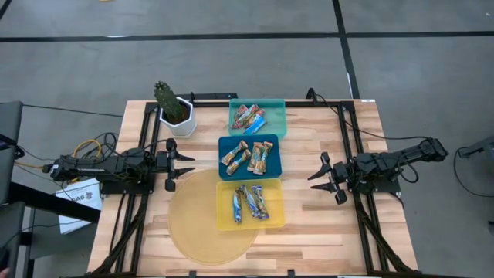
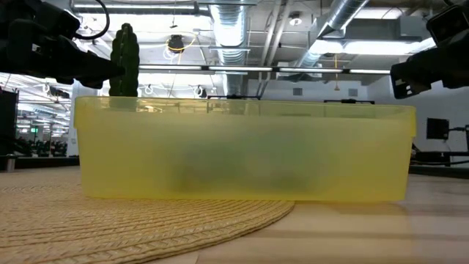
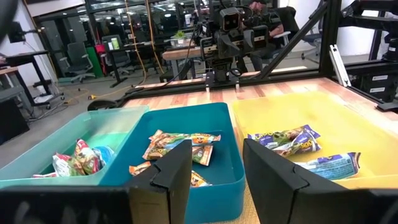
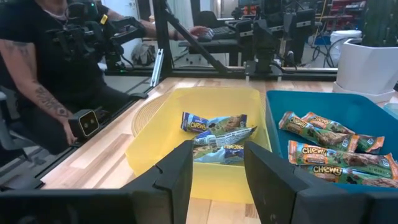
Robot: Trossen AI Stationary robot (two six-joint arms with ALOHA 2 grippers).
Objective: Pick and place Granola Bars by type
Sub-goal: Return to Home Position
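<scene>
The granola bars point(image 1: 248, 156) lie sorted in three trays that run in a line down the middle of the high view, on the wooden worktop point(image 1: 324, 224). The red-multicolour bars point(image 1: 248, 117) sit in the teal tray point(image 1: 276, 108) at upper centre. The tan-brown bars point(image 1: 245, 157) lie in the blue tray point(image 1: 274, 171) just below it. The blue-white bars point(image 1: 249, 202) lie in the yellow tray point(image 1: 224, 220) at lower centre, which rests partly on a round woven mat point(image 1: 197, 232). All of them are small bars in shiny, crinkled wrappers, piled loosely and overlapping, and the word CHEWY shows on several in the right wrist view. The left gripper point(image 1: 189, 165) hangs at centre left of the high view, apart from the trays, its fingers spread and holding nothing. The right gripper point(image 1: 315, 171) hangs at centre right, likewise spread and empty, pointing toward the trays. A cactus in a white pot point(image 1: 176, 110) stands just left of the teal tray.
</scene>
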